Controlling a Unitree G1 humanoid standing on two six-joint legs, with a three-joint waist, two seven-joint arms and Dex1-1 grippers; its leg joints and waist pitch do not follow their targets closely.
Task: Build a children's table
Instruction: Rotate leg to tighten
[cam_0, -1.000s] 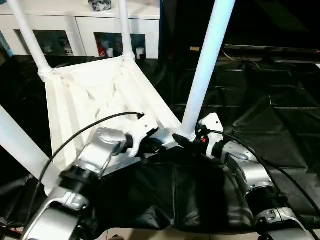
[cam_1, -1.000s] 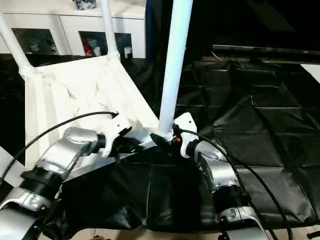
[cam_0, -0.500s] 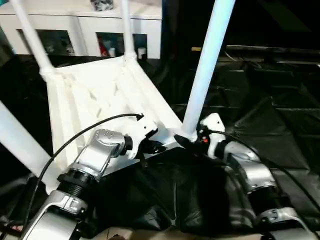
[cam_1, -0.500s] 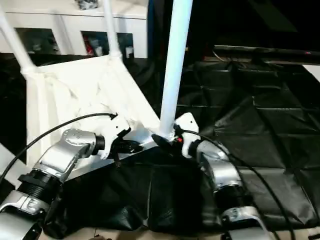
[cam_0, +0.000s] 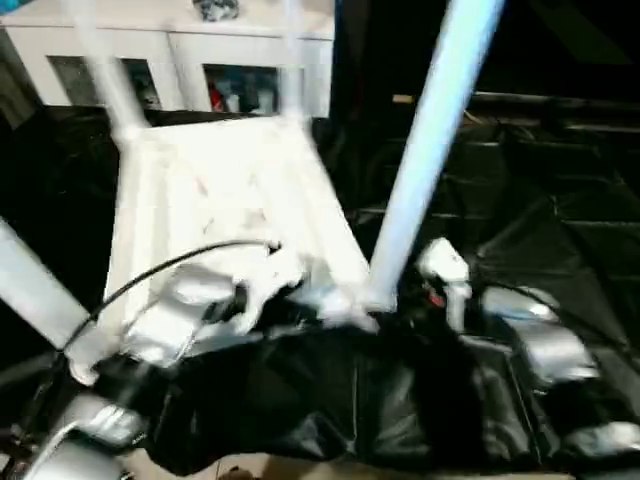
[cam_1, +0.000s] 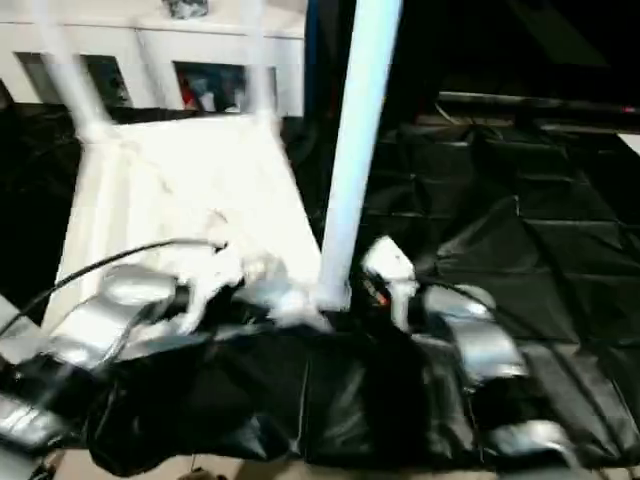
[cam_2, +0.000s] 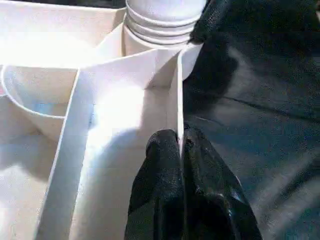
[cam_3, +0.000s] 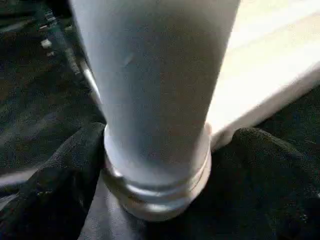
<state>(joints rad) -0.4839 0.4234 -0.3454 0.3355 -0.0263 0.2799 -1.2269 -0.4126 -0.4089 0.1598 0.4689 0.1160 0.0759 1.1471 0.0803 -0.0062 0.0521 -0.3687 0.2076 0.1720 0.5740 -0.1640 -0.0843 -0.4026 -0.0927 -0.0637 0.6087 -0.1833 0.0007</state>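
The children's table lies upside down: a white ribbed tabletop (cam_0: 230, 190) with white legs standing up from its corner sockets. The nearest leg (cam_0: 430, 150) rises at the near right corner. My left gripper (cam_2: 181, 145) is shut on the tabletop's thin near rim (cam_2: 177, 100), just beside that leg's socket (cam_2: 160, 25). My right gripper (cam_3: 160, 170) is at the foot of the same leg (cam_3: 155, 90). Its black fingers (cam_3: 50, 200) stand open on either side of the ringed base.
A white glass-fronted cabinet (cam_0: 180, 60) stands behind the tabletop. Crumpled black sheeting (cam_0: 540, 200) covers the surface to the right and in front. A black cable (cam_0: 170, 265) arches over my left forearm. Another leg (cam_0: 35, 290) slants up at the left edge.
The whole picture has shifted and blurred, so the camera is moving. Both grippers stay at the tabletop's near right corner, and the table has visibly moved.
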